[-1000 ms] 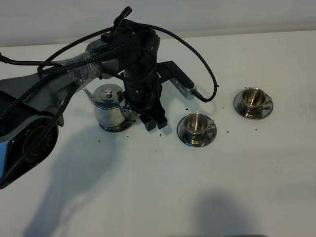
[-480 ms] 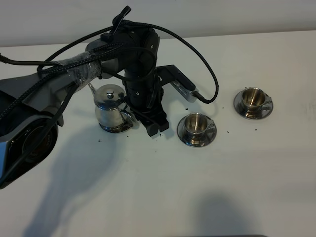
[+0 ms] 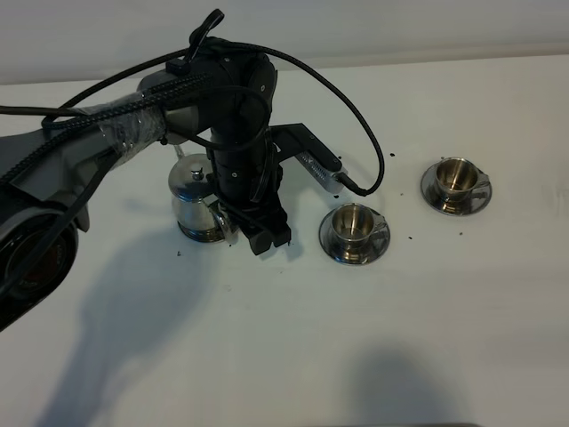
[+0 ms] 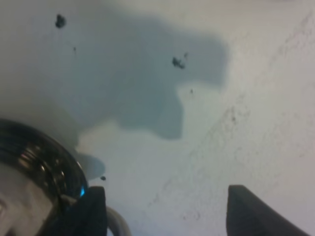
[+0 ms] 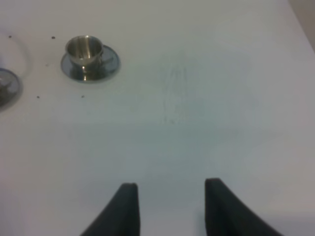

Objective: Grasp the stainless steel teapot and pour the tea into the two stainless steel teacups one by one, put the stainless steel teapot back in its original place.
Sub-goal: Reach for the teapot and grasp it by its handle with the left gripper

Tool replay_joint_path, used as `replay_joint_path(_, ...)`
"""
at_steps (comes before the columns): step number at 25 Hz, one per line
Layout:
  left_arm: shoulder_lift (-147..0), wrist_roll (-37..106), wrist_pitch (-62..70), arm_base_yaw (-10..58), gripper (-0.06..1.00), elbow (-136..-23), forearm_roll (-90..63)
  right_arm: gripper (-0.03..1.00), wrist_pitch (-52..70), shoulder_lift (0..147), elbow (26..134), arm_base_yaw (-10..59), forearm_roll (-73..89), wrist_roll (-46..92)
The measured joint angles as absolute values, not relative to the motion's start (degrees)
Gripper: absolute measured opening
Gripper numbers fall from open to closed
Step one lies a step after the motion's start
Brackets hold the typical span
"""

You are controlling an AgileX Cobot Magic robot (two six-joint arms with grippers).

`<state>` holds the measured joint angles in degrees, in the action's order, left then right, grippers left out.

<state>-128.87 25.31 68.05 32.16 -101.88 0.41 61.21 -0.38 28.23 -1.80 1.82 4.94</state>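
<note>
Presently, my left gripper (image 3: 267,237) stands wide open and holds nothing. The stainless steel teapot (image 3: 194,197) stands upright on the table, left of the near teacup (image 3: 356,231) and the far teacup (image 3: 456,182). It lies immediately left of this gripper, with its loop handle (image 3: 222,219) turned right toward it. In the wrist view the handle appears just inside one finger (image 4: 88,214) (the other finger is well clear). The left arm is the nearer. My right gripper (image 5: 170,209), likewise open and empty, hangs over bare table (image 5: 221,98), with no teapot in its view. No brand, label or writing is legible.
</note>
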Motion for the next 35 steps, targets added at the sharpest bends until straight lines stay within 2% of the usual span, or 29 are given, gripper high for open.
replay_joint_path(35,-124.7,24.4,68.1,32.2,0.53,-93.8,1.3,0.31,61.2,-0.4,28.2,-1.8,1.8,4.9)
